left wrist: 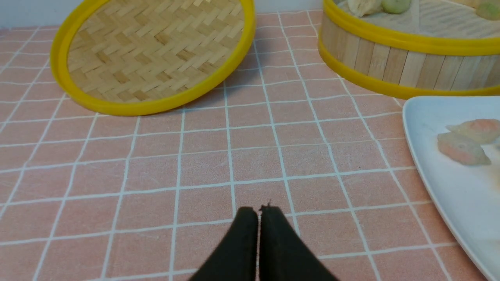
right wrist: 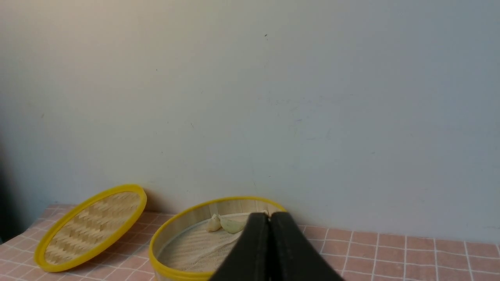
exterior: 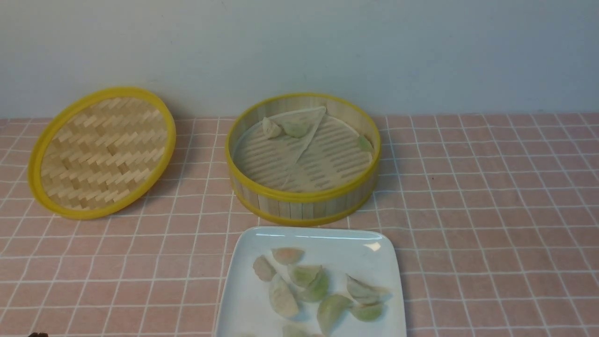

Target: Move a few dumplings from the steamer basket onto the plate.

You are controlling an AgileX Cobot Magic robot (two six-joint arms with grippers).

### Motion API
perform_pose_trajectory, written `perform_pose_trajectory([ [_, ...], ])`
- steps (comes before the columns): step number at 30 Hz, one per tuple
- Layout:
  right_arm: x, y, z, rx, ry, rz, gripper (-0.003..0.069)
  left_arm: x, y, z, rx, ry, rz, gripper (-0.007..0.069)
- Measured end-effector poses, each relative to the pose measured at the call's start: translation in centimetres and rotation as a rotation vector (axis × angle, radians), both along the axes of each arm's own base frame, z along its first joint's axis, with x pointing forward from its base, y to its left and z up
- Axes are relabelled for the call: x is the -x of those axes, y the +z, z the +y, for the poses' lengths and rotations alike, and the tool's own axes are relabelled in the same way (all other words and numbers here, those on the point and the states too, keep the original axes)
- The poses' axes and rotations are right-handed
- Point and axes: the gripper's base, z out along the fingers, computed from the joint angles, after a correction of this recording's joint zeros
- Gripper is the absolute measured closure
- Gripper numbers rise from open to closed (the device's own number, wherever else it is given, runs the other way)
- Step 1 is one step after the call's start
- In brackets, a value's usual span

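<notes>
A table (exterior: 491,196) covered in pink cloth with a white grid stands against a pale wall. At the middle, toward the far side, sits the round bamboo steamer basket (exterior: 303,201), its walls upright slats between yellow rims. A pale paper liner (exterior: 285,154) lies inside, one part folded over into a triangle. Three dumplings remain in it: an off-white dumpling (exterior: 271,127) and a pale green dumpling (exterior: 296,128) side by side at the far left of the floor, on the liner, and another green one (exterior: 365,142) against the right wall.

Just near of the steamer, almost touching it, is the glossy white plate (exterior: 243,299), its near edge cut off by the front view. A cluster of plated dumplings (exterior: 318,290) rests on it (at least eight, green and off-white, some overlapping).

To the left, well apart from the steamer, the woven lid (exterior: 100,152) with a yellow rim lies tilted, its far edge raised.

Only a dark tip of the left tool shows in the front view, at the bottom left edge. The left tool (left wrist: 258,210) hovers over bare cloth near of the lid and left of the plate, its black fingers pressed together, grasping nothing. The right tool (right wrist: 269,217) is likewise clenched and empty, held higher and pointing toward the steamer and wall.
</notes>
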Motion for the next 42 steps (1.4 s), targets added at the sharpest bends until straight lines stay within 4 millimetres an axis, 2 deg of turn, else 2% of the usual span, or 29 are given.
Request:
perform_pose_trajectory([
  [5,0.2,-0.8,1.3,0.045,0.124,0.021,0.0673,0.0,0.0,0.0,0.0,0.0,0.0,0.0631],
  [10,0.1,-2.3,3.4,0.125,0.281,-0.087,0.0673,0.0,0.0,0.0,0.001,0.0,0.0,0.0631],
  [19,-0.6,-4.7,4.5,0.115,0.314,-0.103,0.0673,0.0,0.0,0.0,0.001,0.0,0.001,0.0631],
  [23,-1.3,-6.2,4.5,0.123,0.194,-0.047,0.0673,0.0,0.0,0.0,0.001,0.0,0.001,0.0631],
  [26,-2.2,-8.2,4.0,0.144,0.026,0.021,0.0673,0.0,0.0,0.0,0.001,0.0,0.001,0.0631],
  [29,-3.0,-11.0,3.5,0.168,-0.126,0.114,0.0673,0.0,0.0,0.0,0.001,0.0,0.001,0.0631],
  [33,-3.3,-13.4,2.9,0.181,-0.236,0.209,0.0673,0.0,0.0,0.0,0.001,0.0,0.001,0.0631],
  [42,-3.3,-13.8,2.6,0.186,-0.281,0.267,0.0673,0.0,0.0,0.0,0.002,0.0,0.001,0.0631],
])
